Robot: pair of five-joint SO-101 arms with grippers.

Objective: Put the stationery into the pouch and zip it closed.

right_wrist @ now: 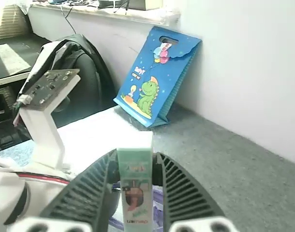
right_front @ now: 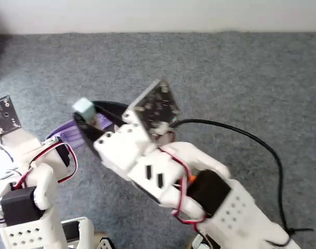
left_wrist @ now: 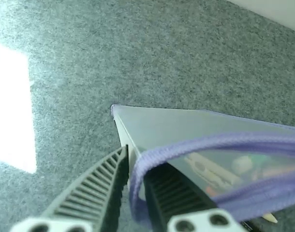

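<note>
A translucent pouch point(left_wrist: 186, 128) with a purple zipper band point(left_wrist: 210, 142) lies on the grey carpet, with pens and other stationery showing through its side. My left gripper point(left_wrist: 133, 157) is shut on the band at the pouch's corner. In the high view the pouch point(right_front: 69, 133) peeks out between the two arms. My right gripper point(right_wrist: 135, 162) is shut on a small pale green and white eraser block point(right_wrist: 134, 186), held upright. From above, the eraser block point(right_front: 84, 108) hangs over the pouch in the right gripper point(right_front: 89, 118).
Grey carpet point(right_front: 235, 78) covers the table up to a white wall at the back. A blue gift bag point(right_wrist: 154, 77) with a dinosaur leans against that wall. The left arm's camera board point(right_wrist: 48, 87) stands close to the right gripper. A black cable point(right_front: 251, 137) trails from the right arm.
</note>
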